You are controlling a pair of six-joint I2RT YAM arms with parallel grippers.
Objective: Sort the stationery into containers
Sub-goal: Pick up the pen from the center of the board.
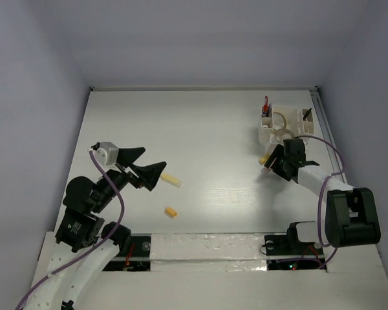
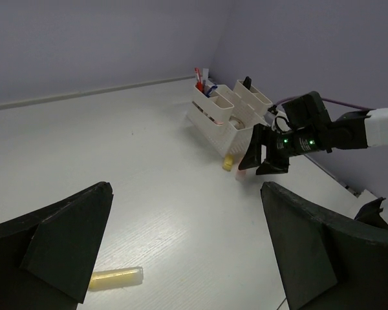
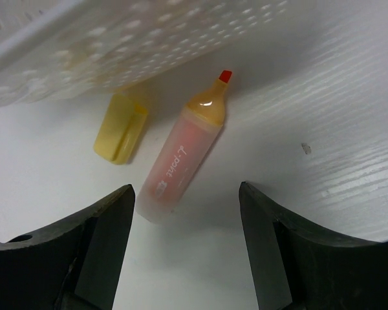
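So the white table (image 1: 200, 129) takes up most of the top view, with both arms bolted at the near edge. The left arm (image 1: 90, 206) is bent over the left side and the right arm (image 1: 349, 213) reaches toward the far right corner.

Up in that corner sits the white organiser (image 1: 284, 123). There's a red pen (image 1: 266, 103) standing in its far-left slot, a beige tape roll (image 1: 279, 123) in the middle, and something dark (image 1: 307, 113) poking out of the right side, too small to tell what.

The left gripper (image 1: 149, 161) is spread wide with nothing in it, hovering over bare table. The right gripper (image 1: 269, 161) is just in front of the organiser's near wall. From its wrist cam, both fingers (image 3: 97, 245) stand well apart and aren't pinching anything.

Lying flat on the table between those fingers and the organiser wall is a pinkish-orange highlighter (image 3: 184, 155). Its red tip points toward the organiser and its back end sits in the gap, nearer the left finger in that view. A pale yellow stick (image 1: 171, 179) lies just beside the left gripper. A yellow cap (image 3: 121, 126) is right next to the highlighter, up against the organiser's base. The smallest thing is a little orange-yellow block (image 1: 171, 212), nearer the arm bases.
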